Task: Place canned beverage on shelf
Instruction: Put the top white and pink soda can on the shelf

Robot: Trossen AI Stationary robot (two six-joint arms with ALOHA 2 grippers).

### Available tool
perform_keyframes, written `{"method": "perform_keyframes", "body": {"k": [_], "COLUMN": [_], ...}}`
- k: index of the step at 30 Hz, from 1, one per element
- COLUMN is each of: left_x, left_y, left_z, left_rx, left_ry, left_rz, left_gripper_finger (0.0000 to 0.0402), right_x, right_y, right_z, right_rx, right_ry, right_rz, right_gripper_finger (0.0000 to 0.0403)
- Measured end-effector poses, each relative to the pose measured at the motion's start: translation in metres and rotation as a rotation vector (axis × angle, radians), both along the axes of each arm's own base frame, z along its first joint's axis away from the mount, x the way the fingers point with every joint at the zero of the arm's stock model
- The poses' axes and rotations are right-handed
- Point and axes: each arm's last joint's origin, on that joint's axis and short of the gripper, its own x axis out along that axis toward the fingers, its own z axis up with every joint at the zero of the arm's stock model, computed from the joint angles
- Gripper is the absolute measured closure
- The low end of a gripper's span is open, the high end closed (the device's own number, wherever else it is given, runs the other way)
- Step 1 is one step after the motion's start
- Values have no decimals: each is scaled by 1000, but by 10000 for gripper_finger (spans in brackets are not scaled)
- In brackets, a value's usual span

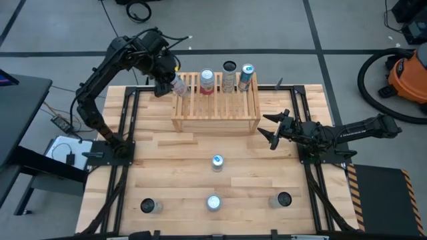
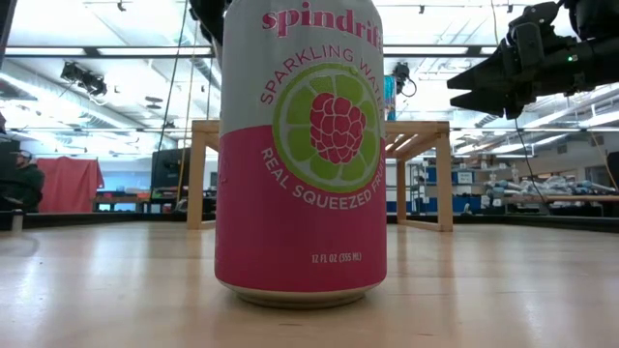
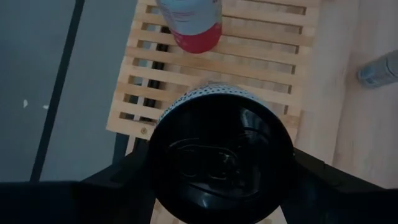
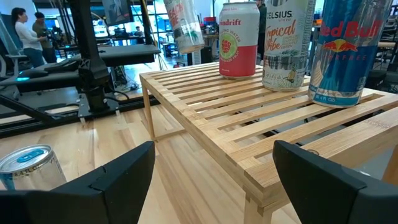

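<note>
Low view: a Spindrift can (image 2: 300, 150) filled the middle, its top cut off; the wording read "spindrift", "SPARKLING WATER", "REAL SQUEEZED" and "12 FL OZ (355 ML)"; most of the shelf (image 2: 419, 164) was hidden behind it.
Left wrist view: the dark top of the held can (image 3: 221, 158) blocked the lower middle of the frame, so its label could not be read there.
Left pincer (image 1: 162, 87): pressed onto a pale can (image 1: 177, 85), held tilted above the shelf's (image 1: 215, 107) far left corner; the arm reached over from the desk's (image 1: 167, 160) left edge, elbow raised.
Right pincer (image 1: 272, 133): spread wide, holding nothing, just beside the shelf's near right corner, arm stretched low and level.
Labels beyond the right pincer: "spindrift" can (image 4: 239, 38), "CELSIUS Tropical Vibe" can (image 4: 287, 43), "Red Bull" can (image 4: 346, 50), all upright on the slats.
Loose cans: four stood on the desk, nearer than both pincers, brands unreadable from above.
Background: two people (image 4: 28, 34) stood blurred, far behind.
</note>
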Motion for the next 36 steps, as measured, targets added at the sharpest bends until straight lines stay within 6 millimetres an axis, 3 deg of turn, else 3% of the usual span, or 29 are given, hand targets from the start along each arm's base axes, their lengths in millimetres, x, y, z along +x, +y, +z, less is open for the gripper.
{"method": "perform_keyframes", "body": {"k": [9, 28, 36], "left_x": [14, 14, 16], "left_y": [1, 2, 2], "left_z": [-9, -9, -10], "left_rx": [17, 35, 26], "left_ry": [49, 65, 54], "left_rz": [-74, -53, -102], "left_gripper_finger": [139, 139, 139], "right_x": [0, 0, 0], "right_y": [0, 0, 0], "right_z": [0, 0, 12], "right_rx": [0, 0, 49], "right_ry": [0, -2, -145], "right_rz": [0, 0, 2], "right_gripper_finger": [66, 66, 66]}}
